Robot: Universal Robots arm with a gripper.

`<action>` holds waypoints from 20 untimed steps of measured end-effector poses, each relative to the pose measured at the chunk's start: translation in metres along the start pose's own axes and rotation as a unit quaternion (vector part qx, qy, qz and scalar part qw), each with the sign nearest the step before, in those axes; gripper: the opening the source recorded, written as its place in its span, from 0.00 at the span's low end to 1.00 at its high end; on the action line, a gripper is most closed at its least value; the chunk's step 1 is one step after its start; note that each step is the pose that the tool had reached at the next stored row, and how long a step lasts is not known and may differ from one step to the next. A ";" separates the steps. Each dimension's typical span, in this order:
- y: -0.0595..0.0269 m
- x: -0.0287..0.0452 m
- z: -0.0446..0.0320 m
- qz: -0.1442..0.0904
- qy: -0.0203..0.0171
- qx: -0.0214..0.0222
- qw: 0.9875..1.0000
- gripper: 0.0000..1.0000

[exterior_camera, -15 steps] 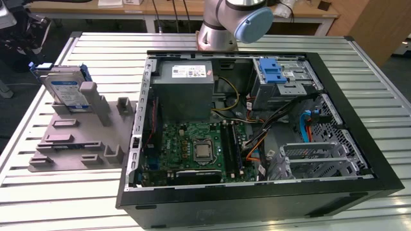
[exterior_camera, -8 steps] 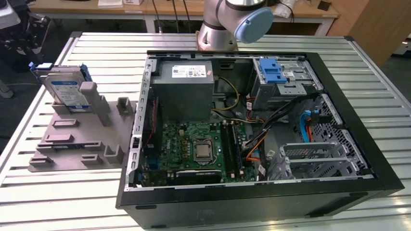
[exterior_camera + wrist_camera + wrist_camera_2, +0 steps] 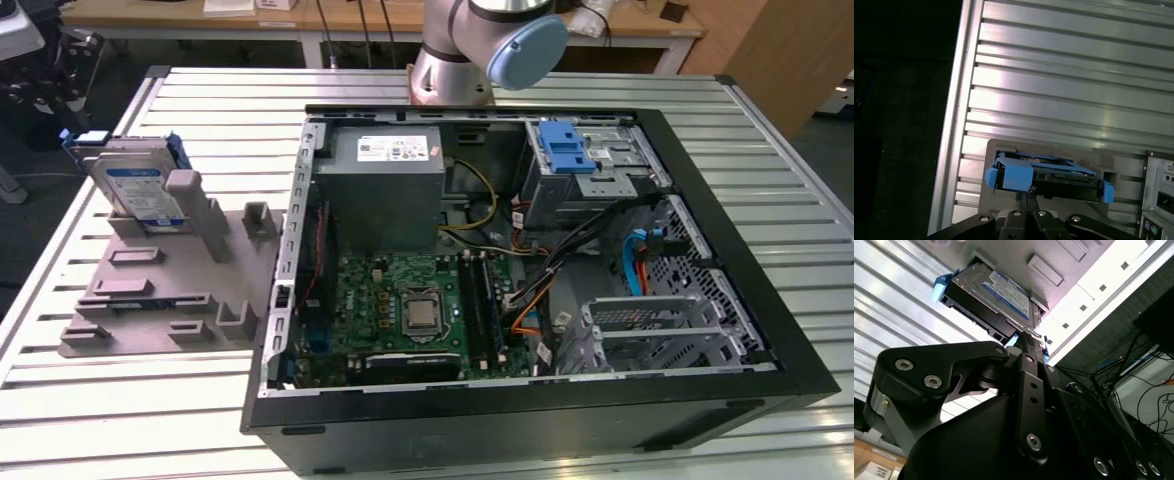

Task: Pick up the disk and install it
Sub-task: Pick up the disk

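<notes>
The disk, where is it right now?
The disk stands upright in the grey holder on the exterior view's left, beside the open computer case.

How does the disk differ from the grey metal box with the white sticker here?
The disk stands on edge in a grey stand outside the computer case; the grey metal box sits inside it. The disk is much smaller than the box. The disk has a white-and-blue label and blue rails; the box has a white sticker. Both are rectangular grey metal.
</notes>
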State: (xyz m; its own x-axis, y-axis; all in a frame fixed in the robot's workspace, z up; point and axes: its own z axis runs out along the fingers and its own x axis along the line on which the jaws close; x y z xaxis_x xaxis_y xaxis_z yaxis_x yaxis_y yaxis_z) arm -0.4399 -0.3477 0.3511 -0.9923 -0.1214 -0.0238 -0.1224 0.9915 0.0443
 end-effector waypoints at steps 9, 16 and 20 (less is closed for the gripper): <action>0.0000 0.0000 0.0000 -0.015 0.001 0.000 1.000 0.11; 0.0000 0.0000 0.0000 -0.035 0.001 -0.001 0.999 0.11; 0.0000 0.0000 0.0000 -0.045 0.002 -0.001 0.999 0.11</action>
State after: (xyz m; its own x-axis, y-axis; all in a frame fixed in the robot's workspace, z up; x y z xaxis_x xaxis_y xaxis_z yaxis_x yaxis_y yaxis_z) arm -0.4399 -0.3477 0.3511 -0.9775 -0.2095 -0.0239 -0.2104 0.9766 0.0443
